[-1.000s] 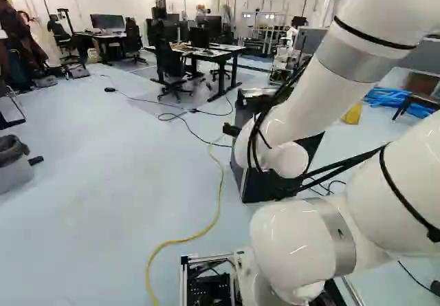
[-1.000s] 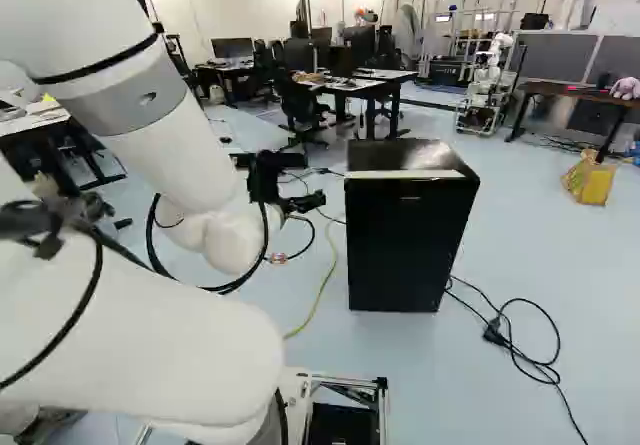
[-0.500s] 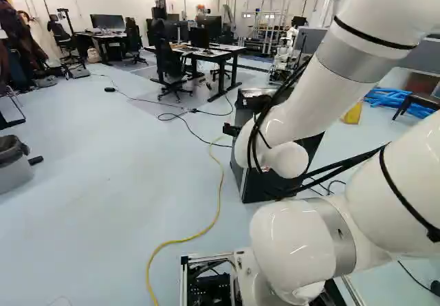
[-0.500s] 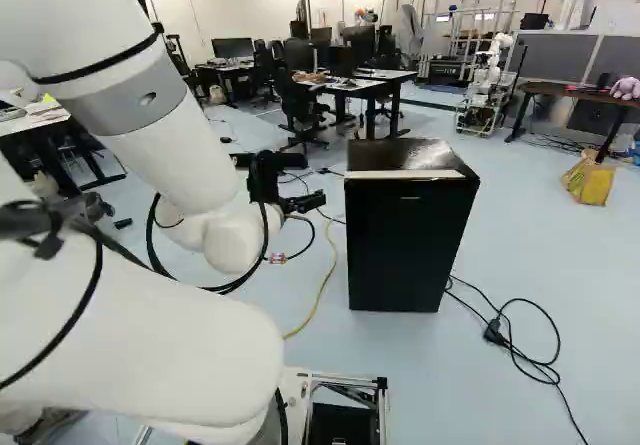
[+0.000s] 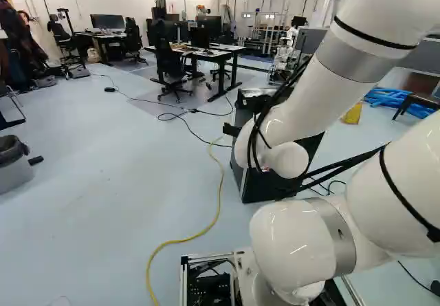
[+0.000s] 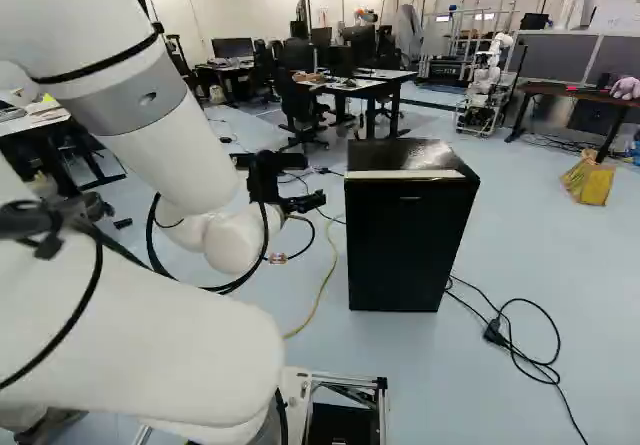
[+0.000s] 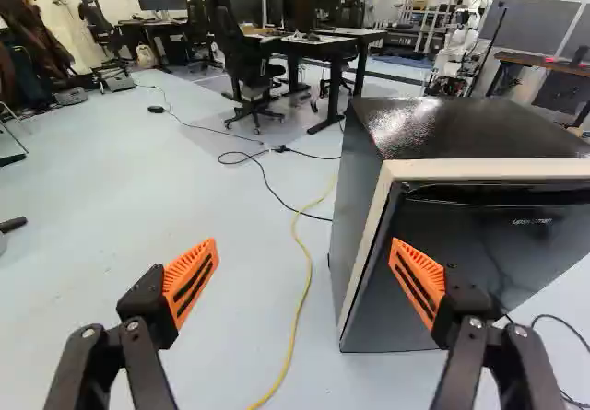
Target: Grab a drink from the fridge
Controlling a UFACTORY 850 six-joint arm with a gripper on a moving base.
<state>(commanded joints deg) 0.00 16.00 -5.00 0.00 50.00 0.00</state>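
Black fridge (image 6: 408, 240) stands ahead of the end effector (image 6: 292, 201).

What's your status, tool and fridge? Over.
Tool open, nothing gripped. Fridge ahead, door looks shut. Yellow cable on floor beside fridge; nothing seen blocking door.

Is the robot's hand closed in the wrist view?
No, the orange pads of the hand stand wide apart, with the yellow cable on the floor showing between them.
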